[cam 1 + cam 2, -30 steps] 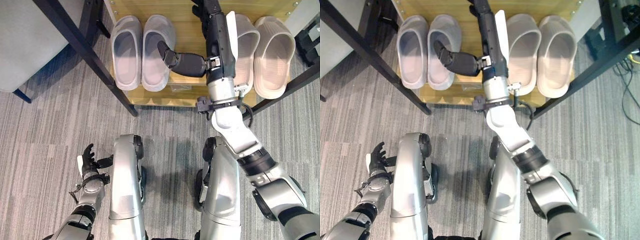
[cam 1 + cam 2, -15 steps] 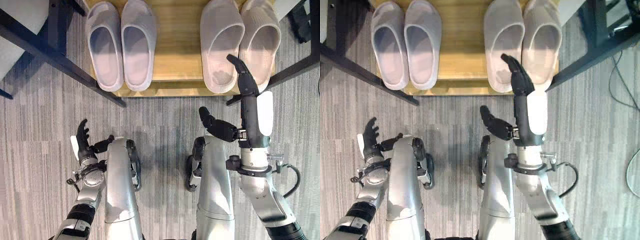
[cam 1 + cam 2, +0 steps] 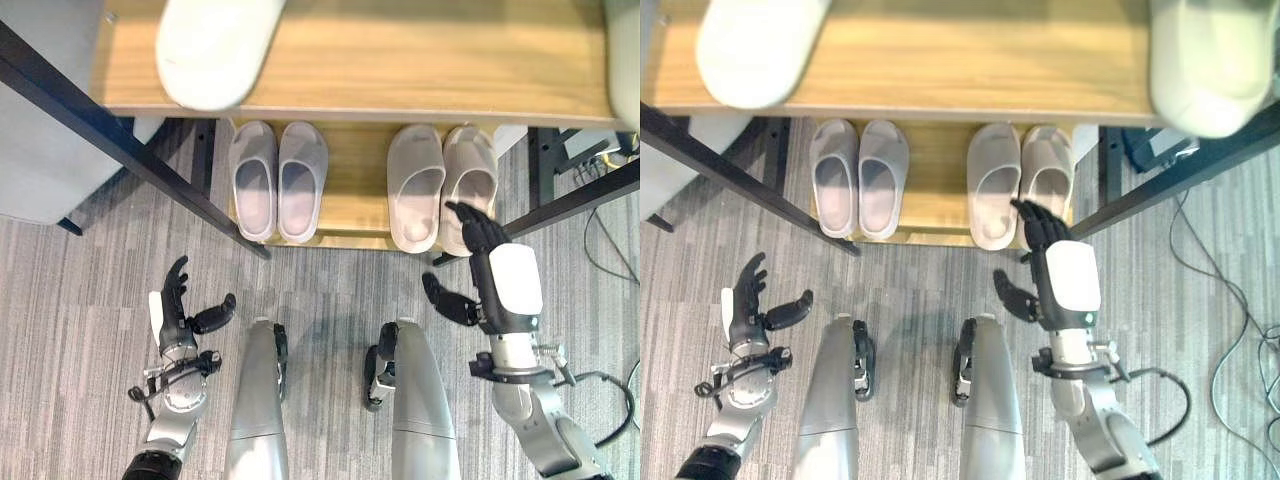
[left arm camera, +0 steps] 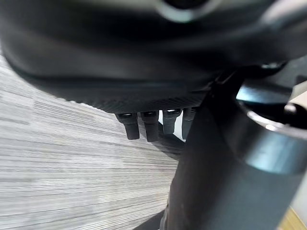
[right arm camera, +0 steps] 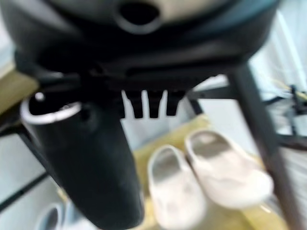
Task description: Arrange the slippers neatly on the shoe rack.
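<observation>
Lower slippers look sorted: grey pair (image 3: 277, 181) at 11 o'clock, beige pair (image 3: 440, 186) at 1 on the shoe rack (image 3: 355, 205), toes level. Both hands spread, holding nothing: left hand (image 3: 176, 308) at 8, right hand (image 3: 478, 236) just off the beige heels. I'd only nudge heels flush.

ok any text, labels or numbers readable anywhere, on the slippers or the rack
None: no readable text shows.
Grey slippers: plain, no print visible.
Beige slippers: plain, no print visible.
Wooden shoe rack: bare wood, no label.
White cover on the right robot hand: blank.
</observation>
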Motion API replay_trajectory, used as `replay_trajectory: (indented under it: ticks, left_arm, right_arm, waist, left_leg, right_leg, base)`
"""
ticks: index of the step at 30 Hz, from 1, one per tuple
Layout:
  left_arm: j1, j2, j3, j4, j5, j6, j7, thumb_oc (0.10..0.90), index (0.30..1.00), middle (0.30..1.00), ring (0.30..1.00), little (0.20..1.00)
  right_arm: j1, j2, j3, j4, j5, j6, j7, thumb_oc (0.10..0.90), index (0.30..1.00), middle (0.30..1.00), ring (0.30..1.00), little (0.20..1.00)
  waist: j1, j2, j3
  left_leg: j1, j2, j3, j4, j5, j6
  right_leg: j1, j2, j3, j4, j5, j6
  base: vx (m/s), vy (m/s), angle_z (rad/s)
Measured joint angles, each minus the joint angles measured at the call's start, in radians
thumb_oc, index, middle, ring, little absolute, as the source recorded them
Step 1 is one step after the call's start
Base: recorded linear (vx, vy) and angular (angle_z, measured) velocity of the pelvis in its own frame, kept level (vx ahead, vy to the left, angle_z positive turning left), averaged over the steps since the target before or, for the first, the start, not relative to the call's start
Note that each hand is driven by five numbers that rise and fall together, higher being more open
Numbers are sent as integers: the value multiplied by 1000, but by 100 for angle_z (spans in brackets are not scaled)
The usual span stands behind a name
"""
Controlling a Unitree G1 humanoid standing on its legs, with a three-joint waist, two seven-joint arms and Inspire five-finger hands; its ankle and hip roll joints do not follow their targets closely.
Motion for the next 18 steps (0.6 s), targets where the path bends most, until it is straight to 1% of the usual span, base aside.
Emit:
replay_trajectory:
  ticks: [1, 2, 4, 5, 7, 8, 9, 10, 11, 12, 14, 15, 16, 17, 18]
  left_arm:
    - [11, -11, -21, 50, 2, 0, -6, 800, 900, 900, 900, 900]
    - [18, -17, -26, 65, 2, 0, -8, 800, 900, 900, 900, 900]
    - [32, -19, -48, 122, 8, 0, -13, 800, 900, 900, 900, 900]
    - [34, -24, -61, 163, 8, 3, -30, 800, 900, 900, 900, 900]
    - [42, -33, -75, 179, 8, 3, -48, 800, 900, 900, 900, 900]
    - [41, -34, -89, 197, 10, 3, -60, 800, 900, 900, 900, 900]
    - [43, -34, -91, 198, 11, 2, -70, 800, 900, 900, 900, 900]
    - [36, -38, -93, 232, 16, 3, -85, 800, 900, 900, 900, 900]
    - [35, -42, -91, 243, 20, 3, -88, 800, 900, 900, 900, 900]
    - [37, -46, -89, 266, 29, 1, -94, 800, 900, 900, 900, 900]
    - [32, -50, -98, 325, 29, 14, -119, 800, 900, 900, 900, 900]
    - [33, -43, -105, 338, 58, 30, -116, 800, 900, 900, 900, 900]
    - [19, -27, -136, 346, 121, 60, -119, 800, 900, 900, 900, 900]
    - [17, -11, -180, 351, 171, 67, -123, 800, 900, 900, 900, 900]
    - [15, -16, -200, 370, 205, 62, -135, 800, 900, 900, 900, 900]
  right_arm:
    - [24, 2, 39, 113, 3, 2, 2, 800, 900, 900, 900, 900]
    - [33, 3, 53, 148, 6, 7, 2, 800, 900, 900, 900, 900]
    - [33, 29, 80, 274, 12, 3, -5, 800, 900, 900, 900, 900]
    - [-8, 58, 102, 394, 26, 11, -9, 800, 900, 900, 900, 900]
    - [-12, 86, 107, 484, 58, 18, -13, 800, 900, 900, 900, 900]
    - [-22, 112, 109, 552, 82, 18, -19, 800, 900, 900, 900, 900]
    - [-14, 118, 107, 563, 101, 19, -21, 800, 900, 900, 900, 900]
    - [-37, 138, 108, 633, 121, 9, -21, 800, 900, 900, 900, 900]
    - [-48, 149, 107, 658, 130, 11, -21, 800, 900, 900, 900, 900]
    - [-53, 158, 100, 695, 157, 7, -24, 800, 900, 900, 900, 900]
    - [-69, 169, 104, 750, 188, 9, -17, 800, 900, 900, 900, 900]
    - [-73, 170, 96, 785, 216, 2, -22, 800, 900, 900, 900, 900]
    - [-86, 174, 100, 838, 236, 2, -11, 800, 900, 900, 900, 900]
    - [-99, 190, 101, 909, 245, -3, 0, 800, 900, 900, 900, 900]
    - [-106, 203, 105, 964, 258, -1, 5, 800, 900, 900, 900, 900]
  waist:
    - [2, -1, -18]
    - [3, -3, -25]
    - [-2, -13, -38]
    - [-5, -18, -39]
    - [-7, -18, -42]
    - [-9, -24, -43]
    - [-5, -27, -45]
    - [-11, -33, -45]
    - [-11, -36, -44]
    - [-11, -43, -41]
    - [-12, -48, -42]
    - [-23, -49, -44]
    - [-20, -50, -44]
    - [-17, -51, -44]
    - [-16, -52, -43]
  left_leg:
    - [50, 2, 2, -54, 11, 5]
    - [72, 2, 4, -78, 17, 4]
    - [136, 7, 18, -144, 33, 6]
    - [189, 13, 25, -192, 49, -7]
    - [258, 20, 35, -258, 66, 0]
    - [313, 18, 37, -313, 84, -6]
    - [346, 19, 42, -344, 97, 1]
    - [409, 18, 43, -414, 121, -14]
    - [440, 20, 47, -442, 128, -15]
    - [507, 21, 58, -502, 145, -9]
    - [603, 19, 72, -595, 179, -10]
    - [666, 19, 85, -659, 199, -6]
    - [712, 18, 87, -703, 213, 0]
    - [774, 22, 93, -760, 236, -13]
    - [832, 24, 103, -810, 254, -14]
  right_leg:
    - [54, 0, -11, -56, 10, 2]
    - [75, 2, -13, -80, 17, 7]
    - [132, 5, -14, -143, 34, 10]
    - [181, 13, -15, -192, 51, 14]
    - [251, 16, -27, -260, 70, 13]
    - [304, 17, -33, -310, 89, 22]
    - [336, 17, -42, -339, 97, 16]
    - [397, 23, -42, -404, 120, 27]
    - [425, 26, -42, -431, 128, 30]
    - [484, 31, -40, -484, 143, 28]
    - [568, 33, -40, -563, 172, 38]
    - [624, 33, -41, -617, 186, 39]
    - [667, 38, -44, -658, 201, 36]
    - [721, 47, -42, -706, 216, 39]
    - [772, 49, -43, -749, 228, 40]
  base:
    - [65, -28, 2]
    - [76, -36, 0]
    - [42, -31, -5]
    - [32, -30, -12]
    - [50, -51, -6]
    - [7, -48, 3]
    - [50, -59, 6]
    - [117, -30, 1]
    - [154, -32, -5]
    - [132, -14, -7]
    - [157, -12, -4]
    - [210, -28, -2]
    - [135, -24, -6]
    - [118, -43, -7]
    - [60, -27, -15]
